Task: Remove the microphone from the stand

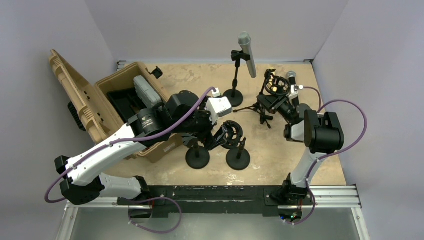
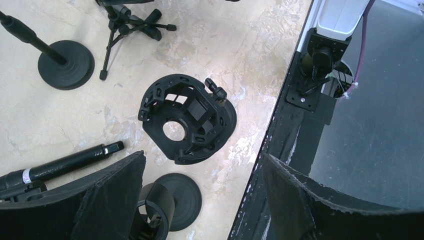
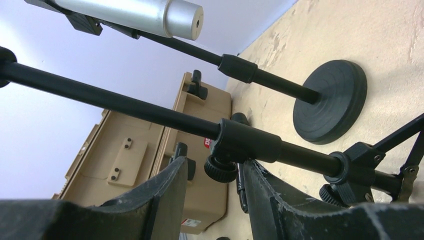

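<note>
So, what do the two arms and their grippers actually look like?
Both the left arm and the right arm have white links with chunky black joints, and a purple cable loops alongside each. The fingers are black and wedge-shaped, with rough, frayed-looking padding.

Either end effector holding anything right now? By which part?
Nothing held: left end effector is open above the shock mount; right end effector is open at the tripod stand pole.
</note>
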You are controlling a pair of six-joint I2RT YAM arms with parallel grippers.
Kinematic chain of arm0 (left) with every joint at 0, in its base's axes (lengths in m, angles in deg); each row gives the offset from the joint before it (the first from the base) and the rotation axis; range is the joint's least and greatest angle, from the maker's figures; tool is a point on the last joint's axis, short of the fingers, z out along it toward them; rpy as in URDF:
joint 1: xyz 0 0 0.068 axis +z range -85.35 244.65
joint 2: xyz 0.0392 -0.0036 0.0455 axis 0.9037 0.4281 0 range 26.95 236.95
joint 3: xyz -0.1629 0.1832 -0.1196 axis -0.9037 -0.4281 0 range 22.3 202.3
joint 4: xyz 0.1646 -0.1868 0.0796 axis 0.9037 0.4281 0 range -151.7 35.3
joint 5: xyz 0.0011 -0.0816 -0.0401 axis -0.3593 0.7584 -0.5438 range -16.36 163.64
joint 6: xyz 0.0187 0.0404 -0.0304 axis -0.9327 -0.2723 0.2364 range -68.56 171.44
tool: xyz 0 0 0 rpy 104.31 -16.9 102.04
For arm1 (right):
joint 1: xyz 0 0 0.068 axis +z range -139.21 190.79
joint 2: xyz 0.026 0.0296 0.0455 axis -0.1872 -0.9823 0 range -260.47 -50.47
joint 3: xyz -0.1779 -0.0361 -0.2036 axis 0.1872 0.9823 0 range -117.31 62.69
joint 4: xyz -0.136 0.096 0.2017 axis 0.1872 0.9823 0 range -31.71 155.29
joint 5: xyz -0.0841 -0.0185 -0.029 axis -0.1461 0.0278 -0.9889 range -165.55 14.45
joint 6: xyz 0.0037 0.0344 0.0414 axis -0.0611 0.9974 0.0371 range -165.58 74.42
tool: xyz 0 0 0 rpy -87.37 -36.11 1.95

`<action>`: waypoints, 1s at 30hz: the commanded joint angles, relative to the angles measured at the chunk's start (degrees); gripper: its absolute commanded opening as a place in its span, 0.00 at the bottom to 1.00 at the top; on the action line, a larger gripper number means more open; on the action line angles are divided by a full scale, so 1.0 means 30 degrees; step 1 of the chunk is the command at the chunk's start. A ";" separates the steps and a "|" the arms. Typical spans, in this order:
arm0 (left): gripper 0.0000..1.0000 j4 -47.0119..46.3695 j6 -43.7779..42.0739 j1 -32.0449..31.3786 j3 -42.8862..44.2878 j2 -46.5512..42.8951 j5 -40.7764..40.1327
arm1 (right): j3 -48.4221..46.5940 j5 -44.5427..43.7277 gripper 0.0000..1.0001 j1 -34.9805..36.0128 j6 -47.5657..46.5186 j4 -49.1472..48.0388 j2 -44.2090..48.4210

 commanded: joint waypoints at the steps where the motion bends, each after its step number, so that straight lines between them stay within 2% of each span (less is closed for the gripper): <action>1: 0.84 -0.0263 -0.0455 -0.0131 0.0272 -0.0521 -0.0002 | -0.1127 -0.0702 0.43 -0.0141 -0.0541 0.0365 0.0006; 4: 0.84 -0.0264 -0.0455 -0.0135 0.0272 -0.0527 -0.0052 | -0.1295 -0.0784 0.37 -0.0118 -0.0592 0.0623 -0.0132; 7: 0.84 -0.0248 -0.0455 -0.0133 0.0271 -0.0534 -0.0043 | -0.1406 -0.1093 0.27 -0.0097 -0.1336 0.1780 0.0048; 9: 0.84 -0.0260 -0.0455 -0.0131 0.0272 -0.0536 -0.0024 | -0.1578 -0.1343 0.19 -0.0092 -0.2602 0.3525 0.0453; 11: 0.84 -0.0252 -0.0455 -0.0139 0.0272 -0.0549 -0.0037 | -0.1938 -0.1822 0.04 -0.0098 -0.4372 0.5906 0.1027; 12: 0.84 -0.0236 -0.0455 -0.0132 0.0265 -0.0555 -0.0025 | -0.2281 -0.2333 0.00 -0.0100 -0.5611 0.8533 0.1367; 17: 0.84 -0.0255 -0.0455 -0.0131 0.0272 -0.0661 -0.0069 | -0.4325 -0.6698 0.00 0.0212 -1.1617 1.7411 0.3535; 20: 0.84 -0.0215 -0.0455 -0.0146 0.0321 -0.0697 0.0009 | -0.5328 -0.8589 0.00 0.0421 -1.3597 2.1190 0.4795; 25: 0.84 -0.0215 -0.0454 -0.0132 0.0331 -0.0669 0.0031 | -0.5691 -1.0128 0.00 0.0696 -1.4654 2.4315 0.7037; 30: 0.84 -0.0183 -0.0442 -0.0140 0.0349 -0.0584 -0.0098 | -0.6044 -1.0074 0.00 0.1502 -1.5200 2.6029 0.7998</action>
